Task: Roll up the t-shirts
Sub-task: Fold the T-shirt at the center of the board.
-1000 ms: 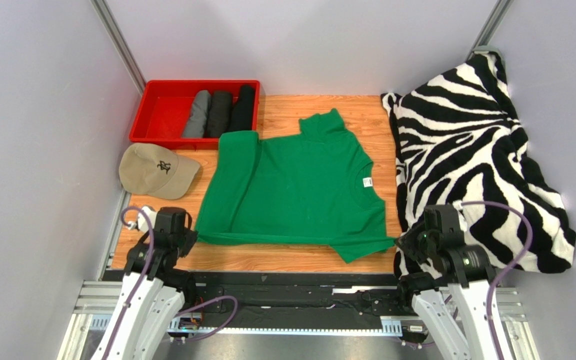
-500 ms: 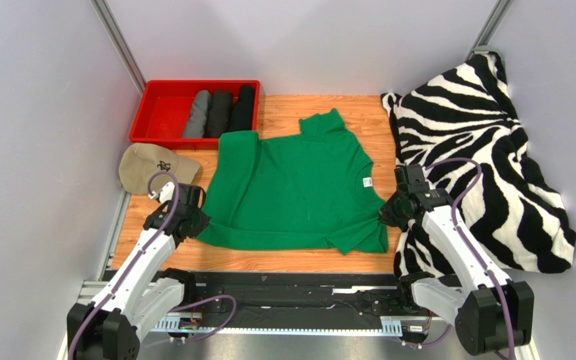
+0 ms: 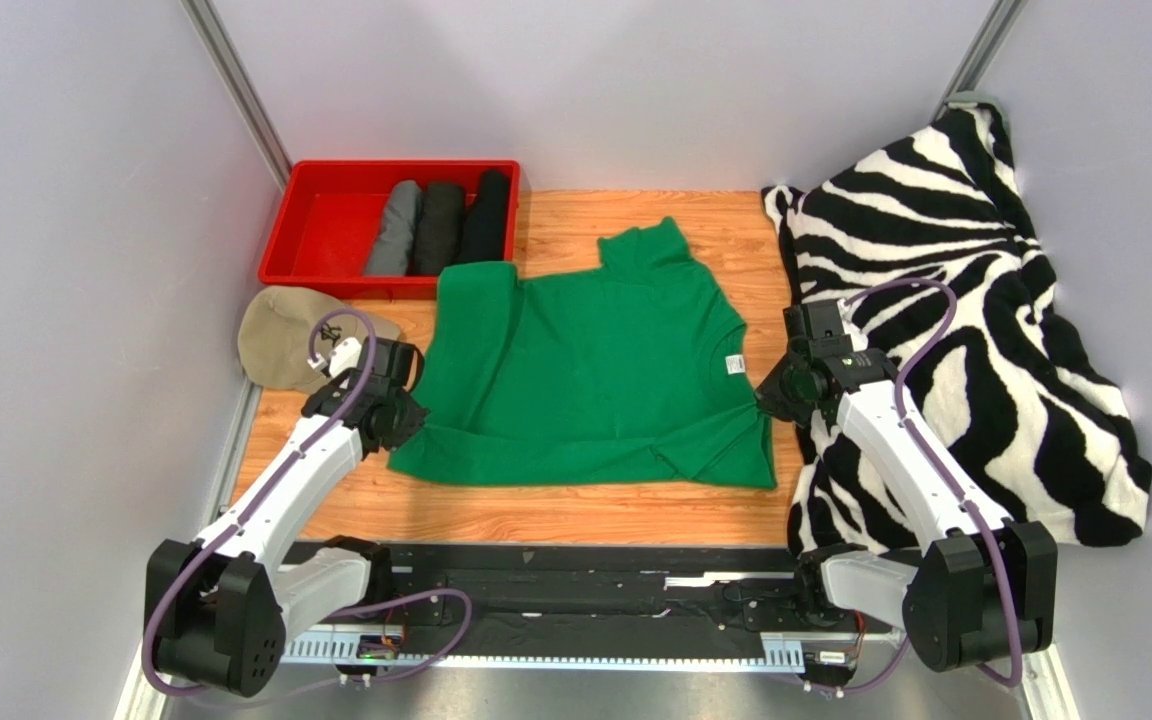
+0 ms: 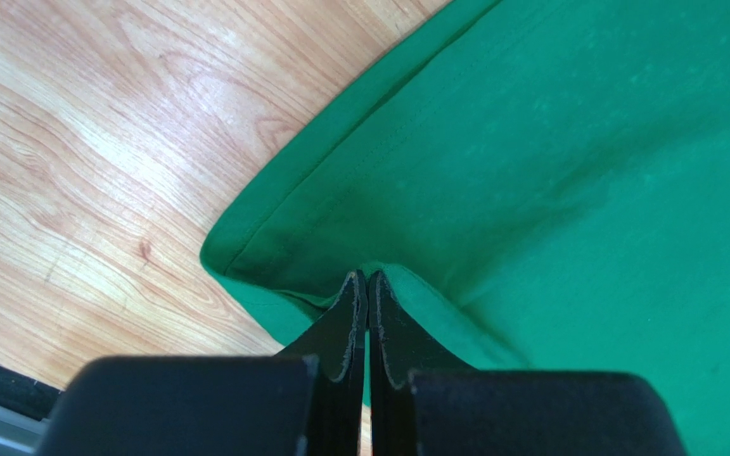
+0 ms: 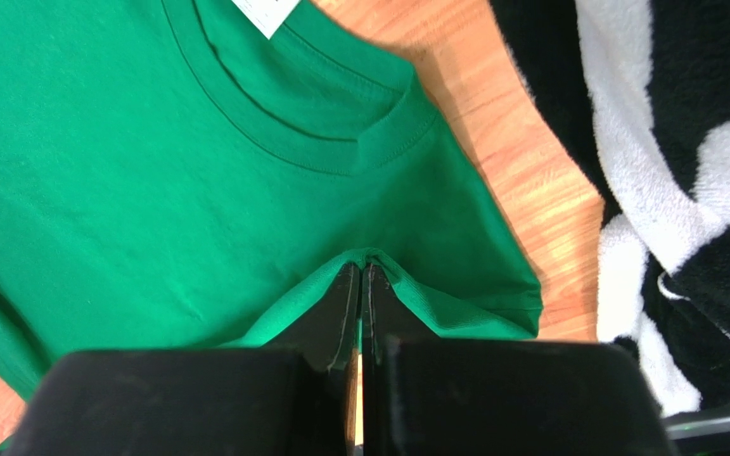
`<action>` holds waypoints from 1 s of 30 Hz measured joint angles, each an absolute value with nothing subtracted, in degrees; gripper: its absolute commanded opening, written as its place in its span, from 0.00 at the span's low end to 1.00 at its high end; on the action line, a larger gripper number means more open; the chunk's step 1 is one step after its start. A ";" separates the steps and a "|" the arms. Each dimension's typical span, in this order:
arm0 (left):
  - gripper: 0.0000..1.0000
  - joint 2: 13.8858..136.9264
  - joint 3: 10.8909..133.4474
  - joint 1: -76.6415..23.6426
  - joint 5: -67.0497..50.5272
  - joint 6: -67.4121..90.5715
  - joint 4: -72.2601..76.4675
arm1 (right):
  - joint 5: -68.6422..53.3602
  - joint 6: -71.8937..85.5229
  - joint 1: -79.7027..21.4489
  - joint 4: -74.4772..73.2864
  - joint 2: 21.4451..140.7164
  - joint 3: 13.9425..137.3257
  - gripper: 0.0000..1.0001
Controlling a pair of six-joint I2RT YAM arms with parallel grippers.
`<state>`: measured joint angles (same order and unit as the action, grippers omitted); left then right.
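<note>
The green t-shirt (image 3: 582,375) lies on the wooden table, its near edge folded back over itself. My left gripper (image 3: 394,408) is shut on the shirt's near left hem; the left wrist view shows green cloth (image 4: 531,171) pinched at the tips of my left gripper (image 4: 368,277). My right gripper (image 3: 772,393) is shut on the shirt near the collar side; the right wrist view shows cloth (image 5: 150,171) tented over my right gripper (image 5: 361,268), below the collar and white label (image 5: 264,11). Dark grey and black rolled shirts (image 3: 440,225) lie in the red bin (image 3: 330,218).
A beige cap (image 3: 282,338) lies just left of my left arm. The zebra-striped blanket (image 3: 973,330) is heaped along the right side, against my right arm. Grey walls stand on both sides and at the back.
Both arms have reached away from the near edge, carrying the shirt's near edge with them. The near hem and sleeve now lie folded over the shirt's body.
</note>
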<state>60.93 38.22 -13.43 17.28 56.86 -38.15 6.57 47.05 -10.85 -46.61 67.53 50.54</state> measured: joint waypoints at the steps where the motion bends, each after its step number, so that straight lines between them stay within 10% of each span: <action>1: 0.00 60.93 38.48 -13.43 17.69 56.86 -38.39 | 6.90 46.87 -10.85 -46.41 67.53 50.61 0.00; 30: 0.00 71.59 44.49 -12.73 23.09 56.62 -38.09 | 6.37 43.29 -9.28 -43.48 80.01 59.07 0.00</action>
<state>71.59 44.49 -12.73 23.09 56.62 -38.09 6.37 43.29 -9.28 -43.48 80.01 59.07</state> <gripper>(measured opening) 0.008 0.008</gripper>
